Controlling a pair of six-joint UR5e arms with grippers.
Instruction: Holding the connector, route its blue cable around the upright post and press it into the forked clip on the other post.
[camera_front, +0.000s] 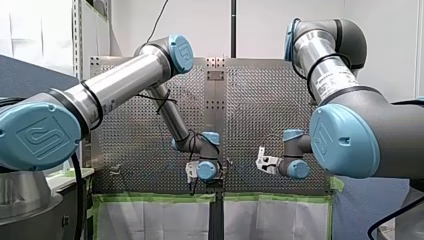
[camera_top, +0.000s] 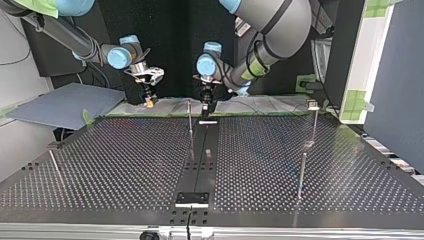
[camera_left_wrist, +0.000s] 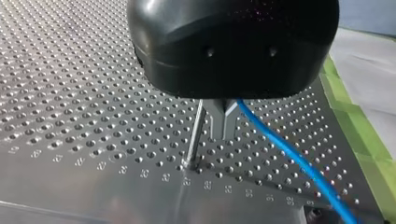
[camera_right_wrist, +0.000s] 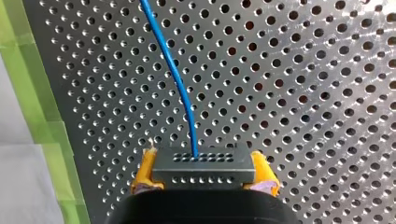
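In the right wrist view my right gripper (camera_right_wrist: 204, 181) is shut, its yellow pads (camera_right_wrist: 145, 169) clamping a black connector (camera_right_wrist: 203, 161). The blue cable (camera_right_wrist: 180, 88) leaves the connector's face and runs ahead over the perforated plate. In the left wrist view my left gripper (camera_left_wrist: 222, 135) has its metal fingers shut just above the plate, and the blue cable (camera_left_wrist: 289, 156) comes out from them and trails off to the side. A thin upright post (camera_left_wrist: 195, 135) stands right beside those fingers. In the top view a taller post (camera_top: 314, 122) carries a clip (camera_top: 313, 105) at its tip.
The perforated table (camera_top: 125, 165) has green tape (camera_right_wrist: 28, 93) along its edge. More thin posts stand at the top view's left (camera_top: 55, 167) and right (camera_top: 301, 175). A black plate (camera_top: 192, 198) sits at the near middle edge. Both grippers (camera_front: 192, 172) (camera_front: 261, 162) hover near the table's tape-edged side.
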